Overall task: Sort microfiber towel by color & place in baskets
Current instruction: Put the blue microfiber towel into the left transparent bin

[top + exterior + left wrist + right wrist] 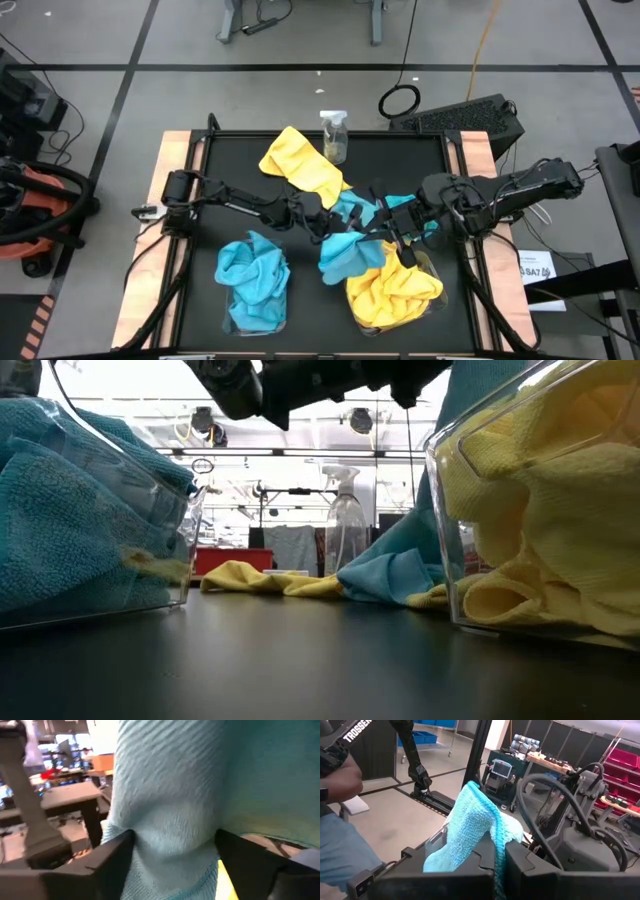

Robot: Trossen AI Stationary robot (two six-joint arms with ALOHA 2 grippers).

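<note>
With blue cloths in the left clear plastic tub (232,318) and yellow ones in the right clear plastic tub (436,296), the right gripper (398,232) pinches a turquoise microfiber towel (345,255) at mid-table, the left gripper's (322,222) jaws spread around it, while a yellow microfiber towel (300,165) lies unsorted farther back.

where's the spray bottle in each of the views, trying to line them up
high view: spray bottle stands at the table's far edge, centre, beside the loose yellow towel.
low view: spray bottle upright in the middle distance, behind the same yellow towel.
left wrist view: not identifiable; a turquoise towel fills the picture.
right wrist view: not in it.
shared landmark: the yellow towel lying by the bottle.
</note>
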